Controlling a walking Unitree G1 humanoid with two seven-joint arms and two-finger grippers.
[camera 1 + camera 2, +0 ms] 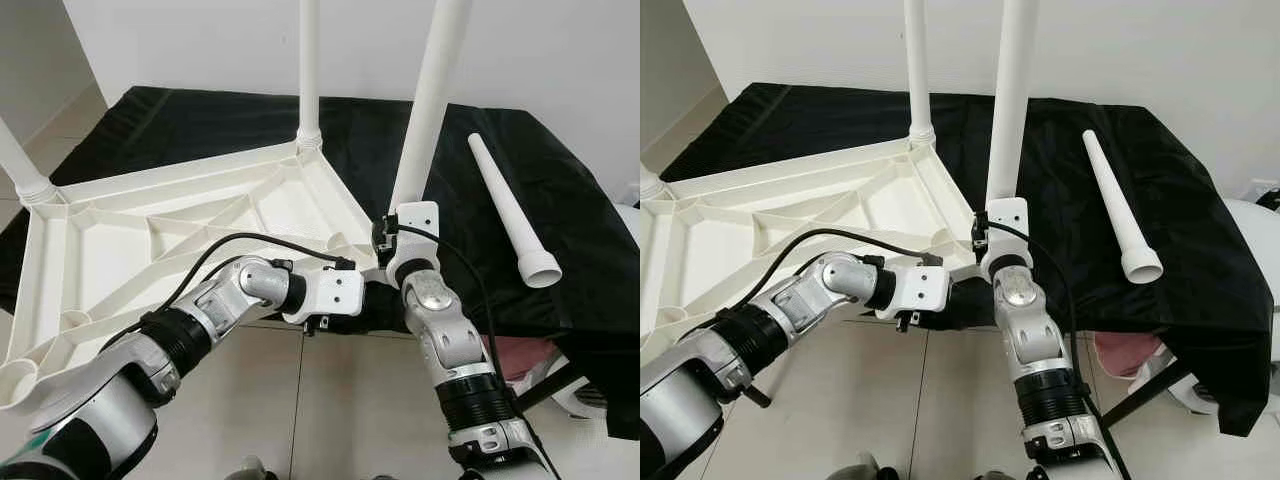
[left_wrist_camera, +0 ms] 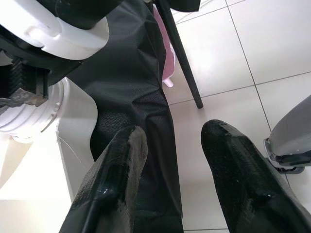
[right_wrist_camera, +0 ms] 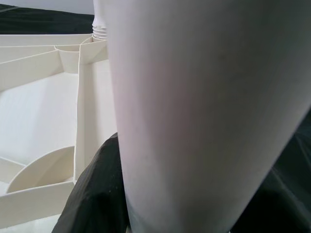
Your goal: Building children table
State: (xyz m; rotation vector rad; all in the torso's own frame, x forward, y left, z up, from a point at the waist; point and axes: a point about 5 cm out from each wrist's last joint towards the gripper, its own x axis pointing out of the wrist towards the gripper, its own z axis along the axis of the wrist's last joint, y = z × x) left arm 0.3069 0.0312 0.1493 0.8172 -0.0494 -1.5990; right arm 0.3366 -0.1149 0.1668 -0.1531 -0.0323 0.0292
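An upright white leg (image 1: 1008,110) is gripped by the right hand (image 1: 985,232) at the corner of the upturned tabletop (image 1: 170,225). The left hand (image 2: 172,182) is held open beside that corner. A loose leg (image 1: 512,212) is laid on the black-draped bench (image 1: 560,200).

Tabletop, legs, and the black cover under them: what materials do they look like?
Tabletop: likely moulded plastic, off-white with a slight sheen; the underside has cast ribs and round sockets.
Loose leg: looks the same, a smooth white hollow taper with an open flared end. The leg in the right gripper matches.
Black cover: thin fabric or sheeting, slightly shiny, wrinkled and draping over the edge.
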